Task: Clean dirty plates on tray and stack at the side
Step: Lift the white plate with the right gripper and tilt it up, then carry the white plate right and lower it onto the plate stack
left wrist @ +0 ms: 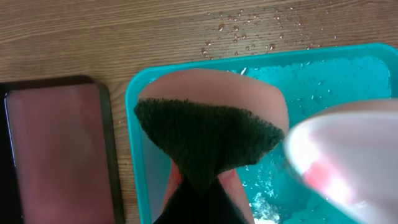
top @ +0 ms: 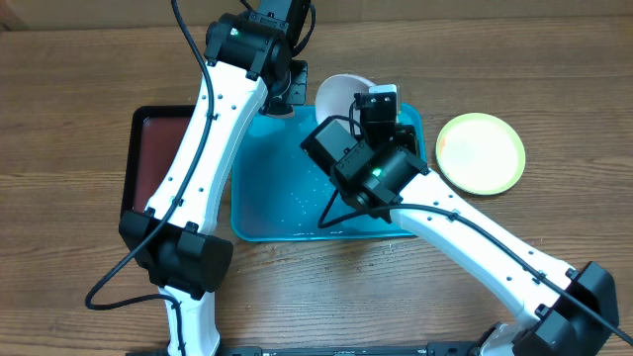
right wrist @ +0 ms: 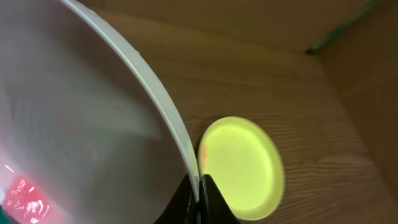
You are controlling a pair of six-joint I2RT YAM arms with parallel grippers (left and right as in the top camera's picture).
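The turquoise tray [top: 282,213] lies mid-table, wet inside; it also shows in the left wrist view [left wrist: 323,74]. My right gripper [right wrist: 199,196] is shut on the rim of the white plate [top: 341,94], holding it tilted over the tray's far edge; a red smear [right wrist: 25,193] shows on its face [right wrist: 74,124]. My left gripper [left wrist: 205,199] is shut on a pink sponge with a dark green scrub side [left wrist: 208,134], beside the plate [left wrist: 348,155]. The yellow-green plate [top: 481,152] lies on the table right of the tray, also seen in the right wrist view [right wrist: 242,168]. The light blue plate is out of view.
A black tray with dark red inside [top: 158,148] sits left of the turquoise tray, also in the left wrist view [left wrist: 56,149]. Water drops [left wrist: 249,31] dot the wooden table beyond the tray. A cardboard-like wall [right wrist: 360,74] stands at the right.
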